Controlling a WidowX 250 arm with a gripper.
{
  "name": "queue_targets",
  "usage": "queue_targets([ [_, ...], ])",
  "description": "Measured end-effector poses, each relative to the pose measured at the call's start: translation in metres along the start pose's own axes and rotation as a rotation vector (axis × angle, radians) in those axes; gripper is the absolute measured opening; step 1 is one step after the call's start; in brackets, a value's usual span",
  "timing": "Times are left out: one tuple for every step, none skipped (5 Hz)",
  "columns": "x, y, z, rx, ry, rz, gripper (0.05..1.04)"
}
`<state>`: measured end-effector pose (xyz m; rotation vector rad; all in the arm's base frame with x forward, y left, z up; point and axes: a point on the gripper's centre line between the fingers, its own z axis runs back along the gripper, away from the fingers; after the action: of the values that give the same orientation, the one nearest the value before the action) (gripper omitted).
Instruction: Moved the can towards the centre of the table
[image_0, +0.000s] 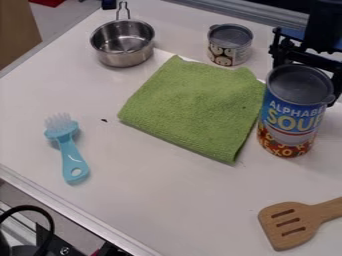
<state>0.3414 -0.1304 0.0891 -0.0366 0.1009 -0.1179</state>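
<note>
Our fingers (275, 50) stand apart at the far side of the tall soup can (290, 117), upright at the right of the surface (160, 190); we cannot tell whether they touch it. We should straddle its smooth, round wall evenly, then carry it level towards the centre, clear of the nubbly green cloth (197, 105). Beyond sit a squat can (229, 45) and a shiny steel pan (123, 44); nearer lies a flat, slotted wooden spatula (287, 232).

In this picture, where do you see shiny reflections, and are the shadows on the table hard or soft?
Camera view: bright reflections on the metal pot, and a small white highlight on the handle of the light-blue brush. Also camera view: shadows look soft and faint, for example beside the brush.
</note>
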Motion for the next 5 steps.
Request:
queue_targets([
  [-0.008, 0.0, -0.004, 0.005, 0.006, -0.013, 0.997],
  [-0.016, 0.0, 0.001, 0.002, -0.011, -0.031, 0.997],
  [-0.022, -0.001, -0.001, 0.0, -0.001, -0.041, 0.997],
  [-0.032, 0.0, 0.0, 0.0, -0.007, -0.053, 0.997],
  [-0.041, -0.002, 0.002, 0.001, -0.028, -0.075, 0.997],
])
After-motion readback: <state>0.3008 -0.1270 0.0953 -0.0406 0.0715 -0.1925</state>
